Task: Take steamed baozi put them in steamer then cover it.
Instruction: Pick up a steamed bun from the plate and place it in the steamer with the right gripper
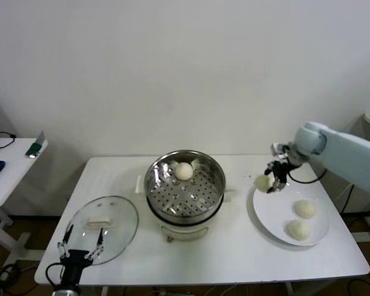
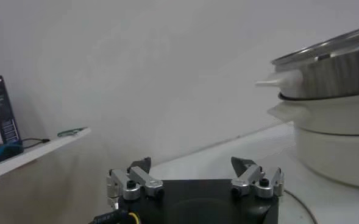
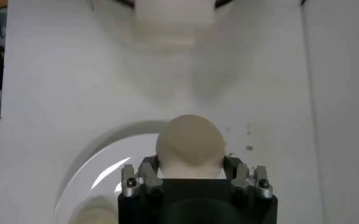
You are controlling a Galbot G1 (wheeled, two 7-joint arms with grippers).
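The right hand (image 3: 191, 176) grips a round, smooth, cream-white dough bun (image 3: 190, 146) between its fingers. Below lies a flat white plate (image 3: 106, 158) on the white tabletop (image 3: 63, 79), bearing another bun (image 3: 94, 213).

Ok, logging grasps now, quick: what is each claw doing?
Left claw: open, empty, by the glass lid.
Right claw: shut on a baozi, above the plate.
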